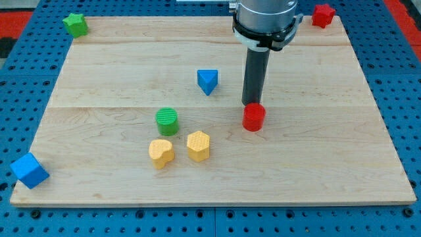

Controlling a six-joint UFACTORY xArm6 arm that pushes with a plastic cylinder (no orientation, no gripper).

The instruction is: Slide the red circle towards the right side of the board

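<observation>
The red circle (253, 117) is a short red cylinder lying a little right of the board's middle. My tip (251, 104) is the lower end of a dark rod that comes down from the view's top. It stands right behind the red circle, at its upper edge, and seems to touch it. The rod's very end is partly hidden by the circle.
A blue triangle (207, 81) lies left of the rod. A green circle (167, 121), a yellow heart (160, 153) and a yellow hexagon (198, 145) cluster at lower left. A blue cube (29, 170), a green star (75, 24) and a red star (322, 14) sit at the wooden board's (329, 145) corners.
</observation>
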